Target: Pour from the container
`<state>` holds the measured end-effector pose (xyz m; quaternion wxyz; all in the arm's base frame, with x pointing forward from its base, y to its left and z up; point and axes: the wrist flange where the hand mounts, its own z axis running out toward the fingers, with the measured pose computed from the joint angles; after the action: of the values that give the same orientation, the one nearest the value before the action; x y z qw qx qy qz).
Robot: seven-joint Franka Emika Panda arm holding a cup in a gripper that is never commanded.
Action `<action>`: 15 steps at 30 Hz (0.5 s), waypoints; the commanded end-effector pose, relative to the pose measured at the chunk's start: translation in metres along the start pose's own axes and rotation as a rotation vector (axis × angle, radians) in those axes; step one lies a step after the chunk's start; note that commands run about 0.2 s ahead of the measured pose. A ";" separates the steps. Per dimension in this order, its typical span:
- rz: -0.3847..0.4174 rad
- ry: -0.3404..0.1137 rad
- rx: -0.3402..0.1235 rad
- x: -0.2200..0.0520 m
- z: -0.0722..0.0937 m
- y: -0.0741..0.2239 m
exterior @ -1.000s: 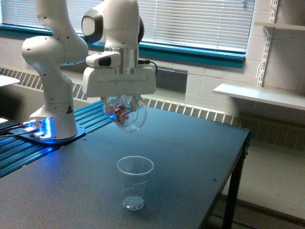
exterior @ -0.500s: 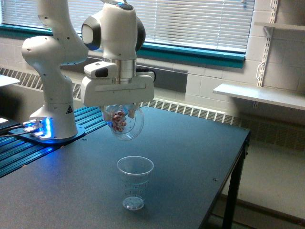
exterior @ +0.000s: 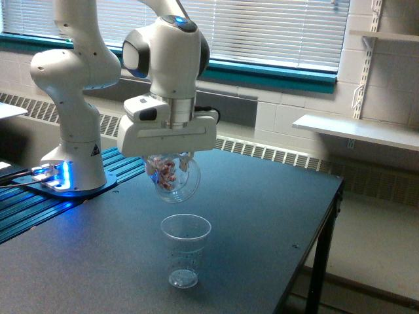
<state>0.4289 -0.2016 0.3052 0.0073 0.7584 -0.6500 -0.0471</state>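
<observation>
One dark table [exterior: 262,209] | blinds [exterior: 275,26], radiator behind | gripper [exterior: 169,160] clamps tilted container [exterior: 175,180] above marked cup [exterior: 184,252]

The marked cup [exterior: 185,250] stands on the table [exterior: 262,222], near its front edge. The container [exterior: 174,176] hangs in the gripper [exterior: 169,162] just above that cup, not touching it. The robot's base [exterior: 72,171] sits behind the cup, toward the exterior view's left.

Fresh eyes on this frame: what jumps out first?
The big white robot arm at upper centre, its hand gripping a small clear plastic cup tilted, with pinkish pieces inside. Right below stands a second clear tapered cup, upright on the dark grey table. Blue light glows at the arm's base, the exterior view's left.
</observation>
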 end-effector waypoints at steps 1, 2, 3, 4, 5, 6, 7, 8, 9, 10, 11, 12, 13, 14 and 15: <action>0.021 -0.024 -0.001 0.000 -0.003 -0.006; 0.027 -0.029 -0.001 0.000 -0.003 -0.006; 0.031 -0.034 -0.001 0.001 -0.003 -0.006; 0.037 -0.039 0.000 0.001 -0.002 -0.005; 0.042 -0.043 0.001 0.002 -0.002 -0.005; 0.049 -0.048 0.002 0.002 -0.002 -0.005; 0.054 -0.052 0.003 0.003 -0.002 -0.005; 0.056 -0.058 0.002 0.003 -0.002 -0.005; 0.059 -0.063 0.001 0.002 -0.002 -0.006; 0.064 -0.067 0.000 0.003 -0.002 -0.006; 0.069 -0.072 0.001 0.003 -0.002 -0.006; 0.073 -0.078 0.002 0.003 -0.002 -0.007; 0.075 -0.083 0.001 0.003 -0.002 -0.007; 0.076 -0.087 0.002 0.003 -0.002 -0.008; 0.078 -0.091 0.003 0.003 -0.002 -0.008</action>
<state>0.4345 -0.2022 0.3051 -0.0155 0.7366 -0.6721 -0.0740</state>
